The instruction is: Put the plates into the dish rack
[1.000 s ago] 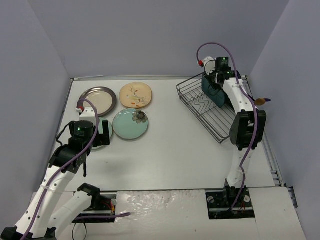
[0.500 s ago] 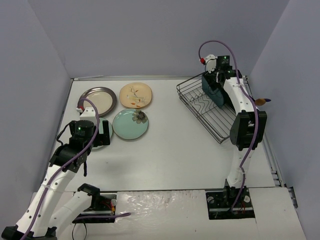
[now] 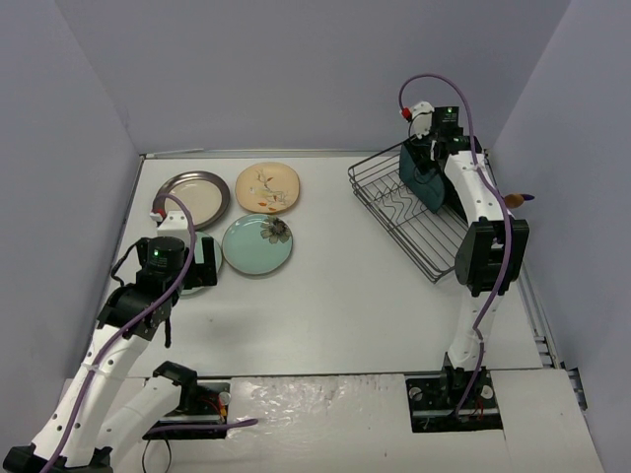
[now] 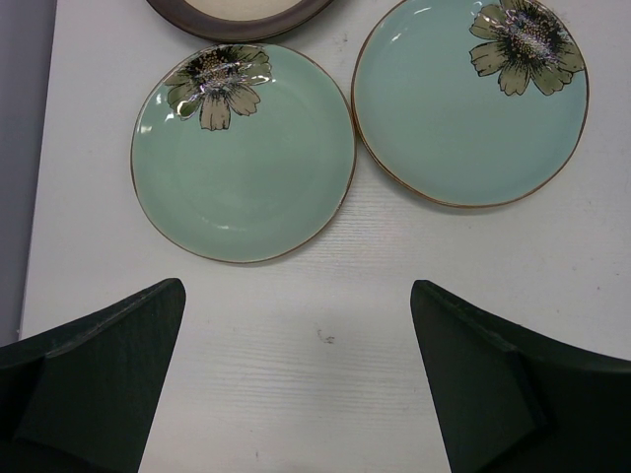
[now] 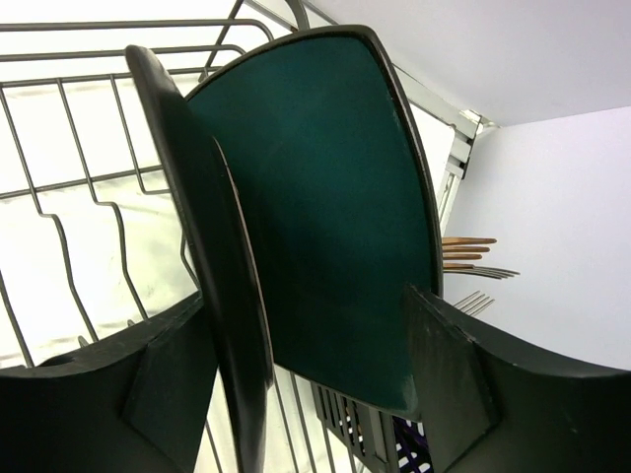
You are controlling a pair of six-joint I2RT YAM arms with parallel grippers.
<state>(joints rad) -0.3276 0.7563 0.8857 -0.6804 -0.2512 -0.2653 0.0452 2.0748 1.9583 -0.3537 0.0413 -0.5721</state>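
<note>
Two dark teal rounded-square glazed plates are standing on edge in the black wire dish rack [image 5: 59, 187], both sitting in the gap between the fingers of the right pincer [image 5: 306, 301]. The nearer teal plate [image 5: 212, 246] is showing only its thin, dark, curved rim and is standing just beside the pincer's left-hand finger. The farther teal plate [image 5: 325, 227] is turning its smooth, glossy face toward the camera, and its lower corner is passing behind the other finger. The matte black fingers are standing spread wide, straddling the pair without pinching it: the right pincer is released. Bent, wavy wires of the rack are running below and ahead of the fingertips, and thin metal fork tines [image 5: 483, 271] are poking out beyond the right-hand finger.

The left pincer [image 4: 296, 286] is hanging fully spread and is grasping nothing, over the white, faintly grained table [image 4: 325, 394]. Just ahead of its fingertips two round mint plates are lying flat, each with a thin brown rim and a dark flower: the left mint plate [image 4: 242, 158] and the right mint plate [image 4: 468, 103], close together. Beyond them the cream round plate with dark-grey rim [image 4: 237, 15] is lying flat, and the cream floral plate [image 3: 267, 187] is lying beside it.
</note>
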